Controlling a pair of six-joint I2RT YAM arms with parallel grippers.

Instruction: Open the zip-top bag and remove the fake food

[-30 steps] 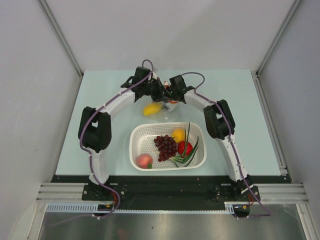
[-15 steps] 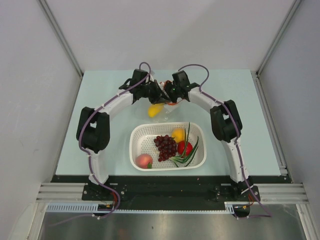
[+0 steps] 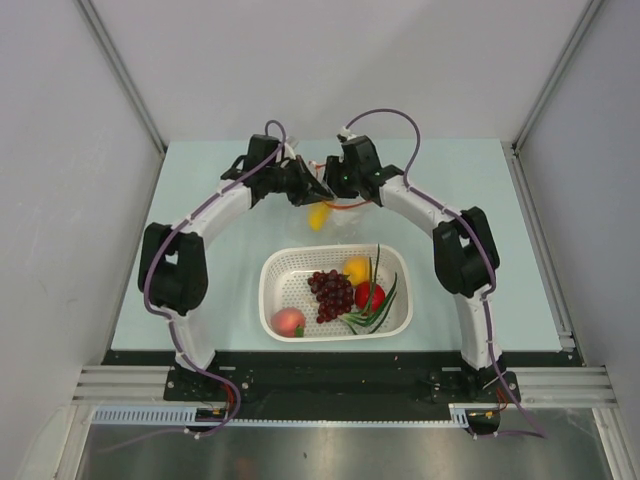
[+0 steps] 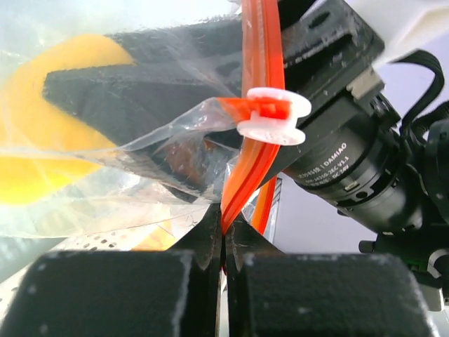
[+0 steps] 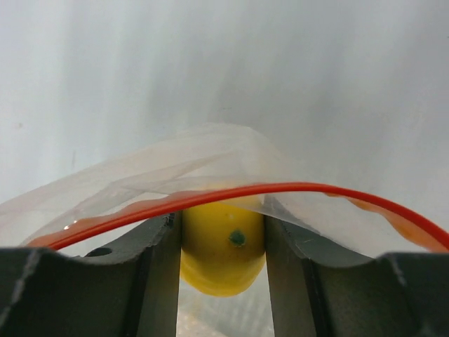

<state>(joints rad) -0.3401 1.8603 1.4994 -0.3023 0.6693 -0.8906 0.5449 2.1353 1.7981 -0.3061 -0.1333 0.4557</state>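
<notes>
Left hand (image 4: 223, 233) pinched shut on red zip strip (image 4: 261, 63) of small clear crinkly zip-top bag (image 4: 161, 133), held above pale desk (image 3: 505, 170); right hand (image 5: 223, 228) part open around yellow plastic fake food (image 5: 221, 260), grip unclear; best spread mouth slowly, keep left pinch

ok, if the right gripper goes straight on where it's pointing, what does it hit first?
Likely the yellow fake fruit in the zip-top bag, dead ahead of the right gripper. The bag film may come first; depth is unclear.
</notes>
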